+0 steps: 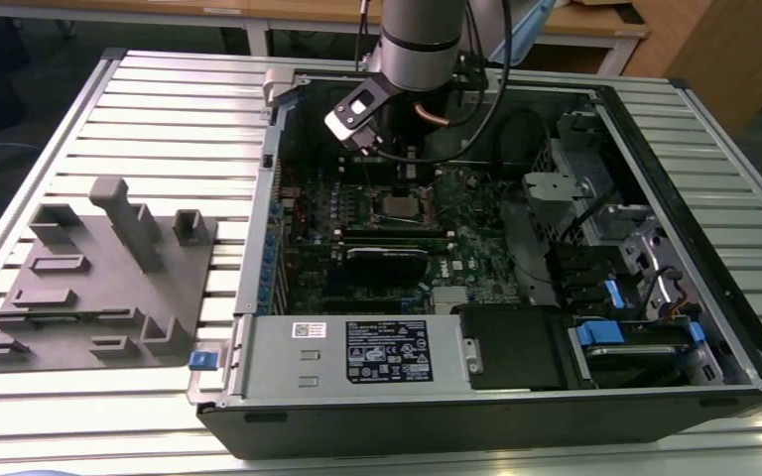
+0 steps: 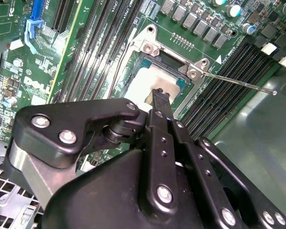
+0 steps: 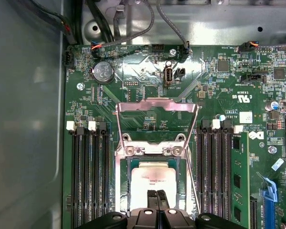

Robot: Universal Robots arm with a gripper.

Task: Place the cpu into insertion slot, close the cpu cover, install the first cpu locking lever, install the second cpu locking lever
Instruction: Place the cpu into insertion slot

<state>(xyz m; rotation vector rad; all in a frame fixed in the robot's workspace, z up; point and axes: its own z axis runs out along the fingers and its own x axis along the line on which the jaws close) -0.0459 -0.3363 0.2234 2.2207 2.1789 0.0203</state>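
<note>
The cpu [image 3: 155, 177], a pale silvery square, lies in the insertion slot [image 3: 129, 191] on the green board; it also shows in the second wrist view [image 2: 145, 78]. The cpu cover [image 3: 156, 105], a silvery frame with a window, stands flipped open beyond the slot. A thin locking lever [image 2: 238, 82] sticks out free from the socket's corner, and it runs along the slot's side in the first wrist view [image 3: 193, 181]. My gripper [image 3: 156, 193] is shut and empty, its tips just over the cpu's near edge [image 2: 159, 95]. In the exterior view it hangs inside the case [image 1: 395, 159] above the socket [image 1: 401, 203].
Long black memory slots [image 3: 88, 176] flank the socket on both sides, with a green module [image 3: 239, 181] in one. The open case's walls [image 1: 255, 248] ring the board. A power supply [image 1: 354, 349] and drive bays [image 1: 619, 297] fill the near side. A grey fixture [image 1: 90, 278] lies on the table.
</note>
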